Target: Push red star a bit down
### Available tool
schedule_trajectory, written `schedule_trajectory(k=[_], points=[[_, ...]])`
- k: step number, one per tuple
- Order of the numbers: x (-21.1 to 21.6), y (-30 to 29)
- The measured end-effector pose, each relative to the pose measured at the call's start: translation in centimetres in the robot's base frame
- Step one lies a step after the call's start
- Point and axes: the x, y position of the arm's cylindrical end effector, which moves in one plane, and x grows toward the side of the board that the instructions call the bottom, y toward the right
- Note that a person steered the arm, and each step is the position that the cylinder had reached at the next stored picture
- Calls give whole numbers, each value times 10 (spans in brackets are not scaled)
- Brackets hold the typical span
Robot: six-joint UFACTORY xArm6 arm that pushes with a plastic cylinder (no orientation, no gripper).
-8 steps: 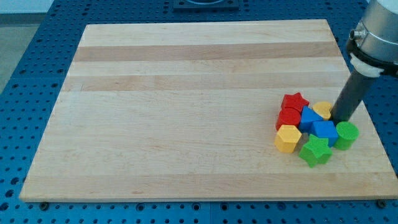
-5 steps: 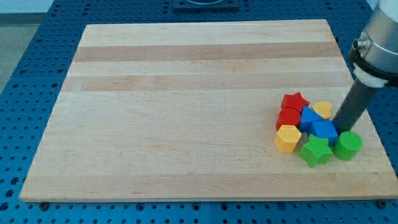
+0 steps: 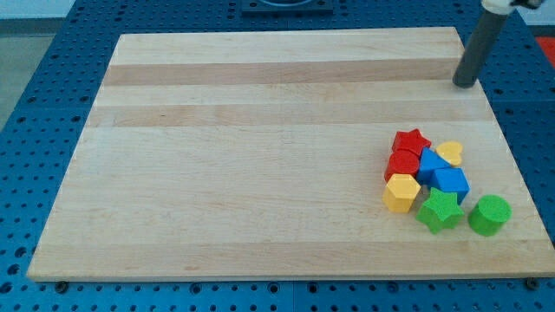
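The red star (image 3: 412,140) lies at the top left of a cluster of blocks near the board's lower right. It touches a second red block (image 3: 402,164) just below it and a blue block (image 3: 431,162) to its lower right. My tip (image 3: 464,84) rests on the board well above and to the right of the star, apart from all blocks.
A yellow heart (image 3: 449,152), a blue block (image 3: 452,183), a yellow block (image 3: 401,192) and a green star (image 3: 440,211) pack the cluster. A green cylinder (image 3: 490,215) stands slightly apart at its right. The board's right edge (image 3: 507,147) runs close by.
My tip has left the cluster's right side and moved up toward the view's top right. The green cylinder has been shifted down and right, away from the other blocks.
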Motion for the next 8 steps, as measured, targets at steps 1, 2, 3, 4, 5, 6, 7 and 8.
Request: schedule_trajectory(k=[1,2,3,4,5,6,7,8], points=[[34,-75],[37,-84],[38,-109],[38,-120],[38,-120],[76,-119],[97,-116],[126,-95]])
